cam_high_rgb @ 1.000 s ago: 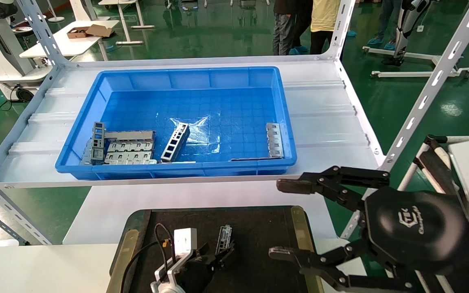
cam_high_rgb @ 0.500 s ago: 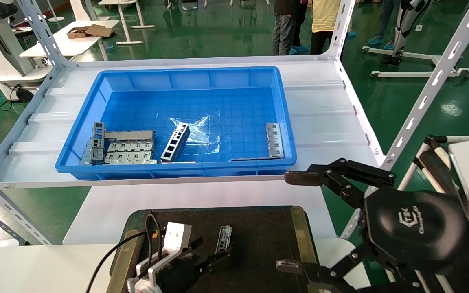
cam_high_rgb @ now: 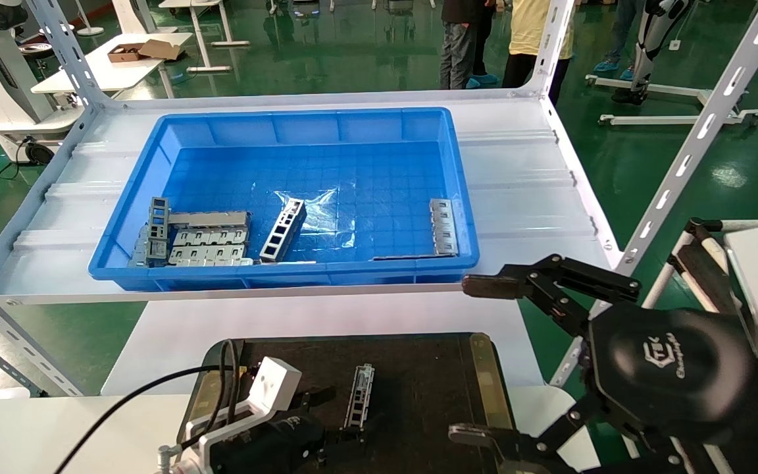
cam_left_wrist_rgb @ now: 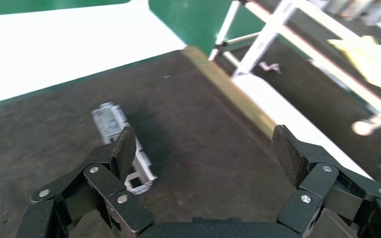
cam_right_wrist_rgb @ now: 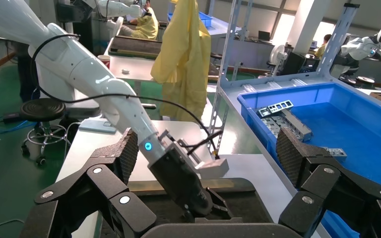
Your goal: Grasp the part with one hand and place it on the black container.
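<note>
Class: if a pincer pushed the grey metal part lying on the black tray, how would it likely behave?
The part looks like thin folded metal, so probably stiff and light. It lies flat, unlikely to roll. The black container looks felt-like, so it may drag rather than slide.

A pale logo with lettering too small to read marks the right pincer's [cam_high_rgb: 487,359] black housing.

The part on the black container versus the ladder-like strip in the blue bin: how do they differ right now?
The part lies flat on the black container, just beyond the open left gripper; the ladder-like strip sits in the blue bin, one end propped up. The part is a narrow channel with big rectangular cutouts; the strip has them too. Both are grey metal, and neither is held.
</note>
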`<state>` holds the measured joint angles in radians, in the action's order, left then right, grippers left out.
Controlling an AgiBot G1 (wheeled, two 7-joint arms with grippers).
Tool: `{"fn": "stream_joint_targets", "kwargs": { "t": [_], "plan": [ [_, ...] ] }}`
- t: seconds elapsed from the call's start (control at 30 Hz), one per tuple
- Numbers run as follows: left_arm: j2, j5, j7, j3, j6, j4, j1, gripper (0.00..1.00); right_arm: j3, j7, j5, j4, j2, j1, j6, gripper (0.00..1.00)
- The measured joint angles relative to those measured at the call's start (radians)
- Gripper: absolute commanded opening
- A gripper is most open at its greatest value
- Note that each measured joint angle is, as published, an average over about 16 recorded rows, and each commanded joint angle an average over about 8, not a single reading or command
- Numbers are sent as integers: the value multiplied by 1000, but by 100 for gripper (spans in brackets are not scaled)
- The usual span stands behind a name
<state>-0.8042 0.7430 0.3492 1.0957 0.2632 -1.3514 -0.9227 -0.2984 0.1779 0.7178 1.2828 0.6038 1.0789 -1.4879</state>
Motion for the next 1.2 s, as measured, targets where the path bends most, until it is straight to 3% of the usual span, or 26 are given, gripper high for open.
{"fn": "stream_joint_targets", "kwargs": {
  "t": [0.27, 0.53, 0.93, 1.2],
  "plan": [
    [58, -63, -121, -122, 240, 2, 32, 100, 0, 0, 0, 0, 0, 0, 0, 100],
    [114, -119, -207, -191, 425, 4, 36, 100, -1, 0, -1, 0, 0, 0, 0, 100],
    [189, -177, -266, -249, 614, 2, 2, 100, -1, -1, -1, 0, -1, 0, 1, 100],
    [213, -200, -278, -268, 674, 0, -15, 100, -2, -1, -1, 0, -1, 0, 1, 100]
  ]
}}
